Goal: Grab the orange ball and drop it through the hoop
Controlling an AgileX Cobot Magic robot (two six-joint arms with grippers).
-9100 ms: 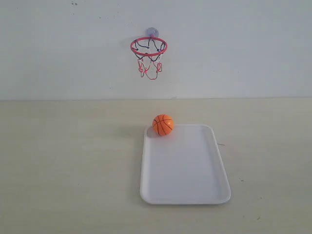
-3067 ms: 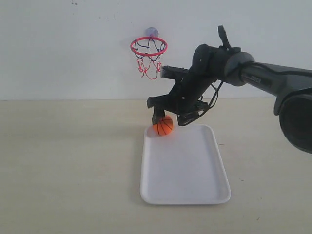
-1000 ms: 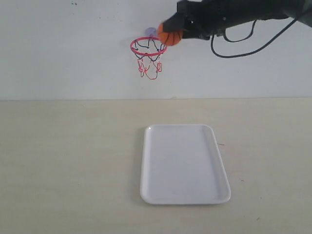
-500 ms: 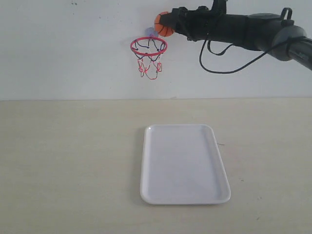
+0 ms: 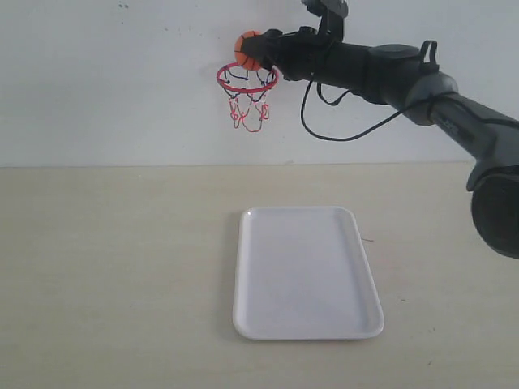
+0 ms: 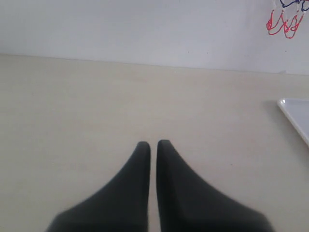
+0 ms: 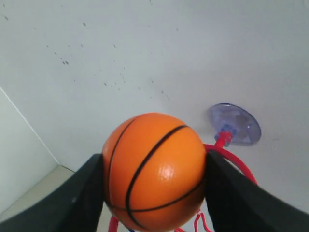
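My right gripper [image 5: 253, 52] is shut on the orange ball [image 5: 247, 50] and holds it just above the hoop's red ring [image 5: 247, 78] on the back wall. In the right wrist view the orange ball [image 7: 154, 170] sits squeezed between two black fingers [image 7: 79, 198], with the red ring [image 7: 239, 164] and the round suction cup [image 7: 235, 123] behind it. The net [image 5: 248, 109] hangs below the ring. My left gripper [image 6: 152, 145] is shut with nothing in it, low over the table; the exterior view does not show it.
A white rectangular tray [image 5: 306, 271] lies on the beige table below the hoop; its corner [image 6: 295, 110] shows in the left wrist view. The net's lower strings [image 6: 285, 21] appear there too. The right arm [image 5: 389, 73] and its cable stretch in from the right.
My right gripper has carried the ball leftward, from beside the ring's right edge to directly over the ring. The left gripper has stayed shut and still.
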